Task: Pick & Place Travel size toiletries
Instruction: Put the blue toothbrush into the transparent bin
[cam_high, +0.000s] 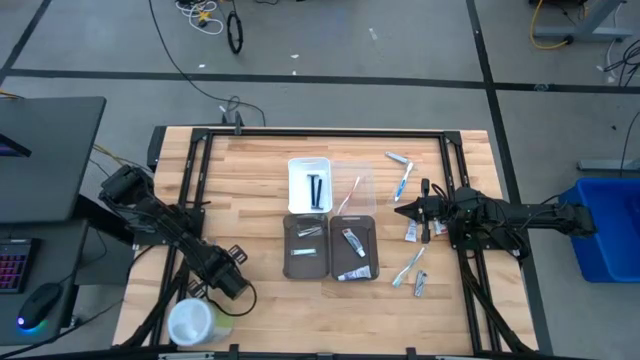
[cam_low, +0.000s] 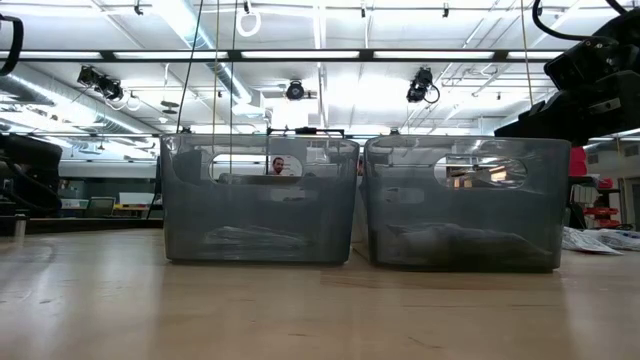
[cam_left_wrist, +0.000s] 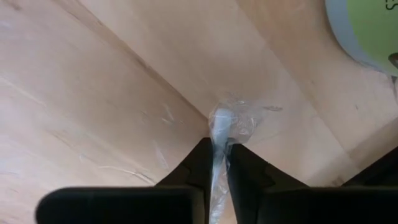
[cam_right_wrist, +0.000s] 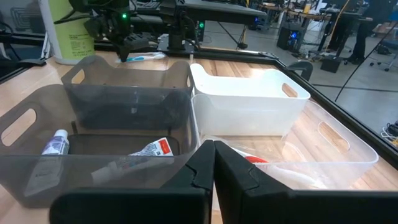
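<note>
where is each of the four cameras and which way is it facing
High view: above the table, looking straight down; both arms show, left gripper by the round white-and-green container, right gripper beside the grey trays.
Low view: at table-top height, looking level at two grey trays; a dark arm part shows upper right.
Left wrist view: looks down on bare wood; its fingers pinch a plastic-wrapped item.
Right wrist view: looks across the trays toward the left arm; own fingers shut.
Shared: the white tray shows in high and right wrist views.

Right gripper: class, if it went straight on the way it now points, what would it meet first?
Most likely the clear tray, whose near wall lies just ahead of the shut right gripper in its wrist view. The grey tray sits just to one side, so depth leaves some doubt.
</note>
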